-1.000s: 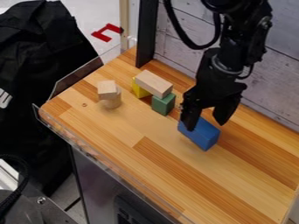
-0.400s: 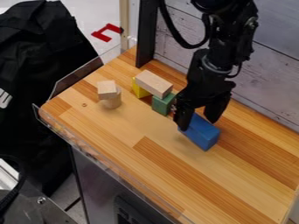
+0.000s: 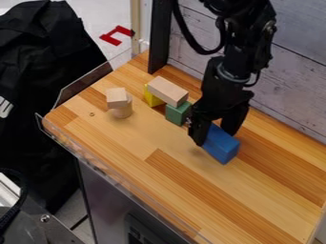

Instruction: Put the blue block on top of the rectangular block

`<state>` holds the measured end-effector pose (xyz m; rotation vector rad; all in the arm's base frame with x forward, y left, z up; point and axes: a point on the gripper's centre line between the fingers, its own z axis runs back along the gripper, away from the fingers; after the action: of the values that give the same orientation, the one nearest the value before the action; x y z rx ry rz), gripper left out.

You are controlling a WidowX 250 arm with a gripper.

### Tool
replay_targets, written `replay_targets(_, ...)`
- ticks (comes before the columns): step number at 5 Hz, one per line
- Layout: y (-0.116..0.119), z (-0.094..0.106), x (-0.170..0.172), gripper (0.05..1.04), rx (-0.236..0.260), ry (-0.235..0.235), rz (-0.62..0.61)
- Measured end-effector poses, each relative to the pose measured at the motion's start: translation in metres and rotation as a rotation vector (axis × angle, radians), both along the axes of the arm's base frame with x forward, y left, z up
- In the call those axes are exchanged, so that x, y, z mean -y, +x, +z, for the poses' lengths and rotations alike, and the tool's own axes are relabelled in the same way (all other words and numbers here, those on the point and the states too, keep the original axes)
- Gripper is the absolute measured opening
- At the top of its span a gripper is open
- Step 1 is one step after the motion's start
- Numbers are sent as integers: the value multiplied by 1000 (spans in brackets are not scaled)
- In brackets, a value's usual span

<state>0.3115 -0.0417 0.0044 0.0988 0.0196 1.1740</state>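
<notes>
Lowered slightly since the previous frame, the black two-finger gripper [image 3: 214, 139] has descended at the blue rectangular block [image 3: 223, 147]; the block shows no visible displacement. A clear plastic guard [image 3: 130, 190] runs along the near edge of the striped wooden tabletop [image 3: 191, 195]. Beyond it, the blue block lies directly on the tabletop. The fingers are apart – one to each side of the block's far end; contact with its faces cannot be determined. Just beyond stands the green block [image 3: 177, 114]. Well apart from the gripper, an upright wooden cylinder [image 3: 121, 111] supports a small plain wooden block [image 3: 117, 97]. The plain wooden rectangular block [image 3: 168, 90] spans two supports – the green block and the yellow block [image 3: 152, 98]. Farthest back is the grey plank wall [image 3: 290, 95].
</notes>
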Motion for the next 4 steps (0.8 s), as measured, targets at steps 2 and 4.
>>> replay_targets(2,-2,-3,4,947,-3,-22,23)
replay_targets(4,-2,-5,5,551,8,-38,38)
